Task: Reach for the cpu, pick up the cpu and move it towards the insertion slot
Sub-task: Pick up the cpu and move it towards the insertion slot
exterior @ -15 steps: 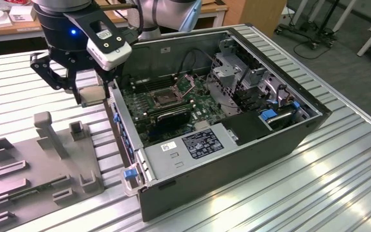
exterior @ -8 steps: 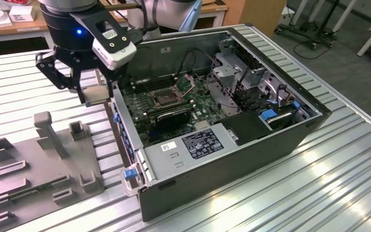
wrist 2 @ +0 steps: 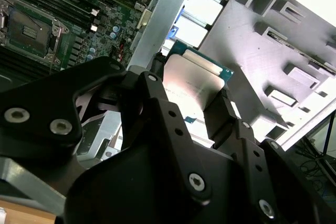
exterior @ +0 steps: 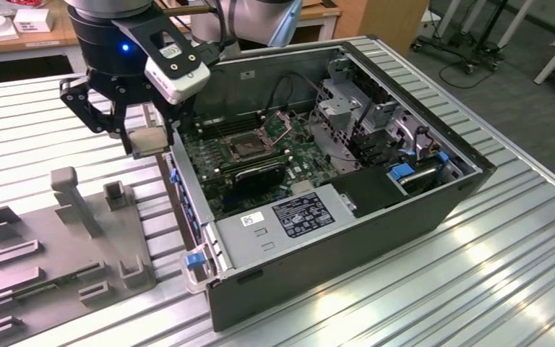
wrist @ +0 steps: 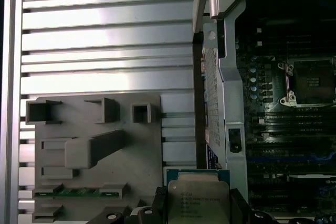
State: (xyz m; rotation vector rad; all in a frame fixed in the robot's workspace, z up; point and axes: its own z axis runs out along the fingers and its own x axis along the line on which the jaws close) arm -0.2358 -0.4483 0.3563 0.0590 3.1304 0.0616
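One cpu [wrist: 198,202], held off the table in the gripper [exterior: 145,142], black fingers [wrist 2: 223,114] closed on two opposite edges of the chip. In the exterior view it hangs above the ribbed metal table [exterior: 509,253], just outside the wall of the open computer case [exterior: 355,217] on the exterior view's left, between that wall and the grey plastic tray [exterior: 56,253]. It sits higher than the case rim; whether it clears it sideways I can't tell.

One insertion slot [exterior: 243,148] on the green motherboard [exterior: 287,130], shiny frame, dark centre; it also shows in both wrist views [wrist: 311,81] [wrist 2: 29,32]. Air above it looks open. Tight spots around it: long black memory slots [wrist: 283,124] alongside, a black cable [exterior: 282,90] looping over the far part of the board, a metal drive cage [exterior: 355,108] towards the exterior view's right, and the power supply [exterior: 297,213] on the near side.

Tray: one, with several raised blocks; the tallest post [exterior: 73,199] stands near the gripper but apart from it. Bare table slats lie between the tray and the case wall.

Cpu look: flat square, pale silvery lid with faint print, thin teal board border showing past the lid in both wrist views [wrist 2: 191,74]. It sits roughly level in the grip and touches nothing else.
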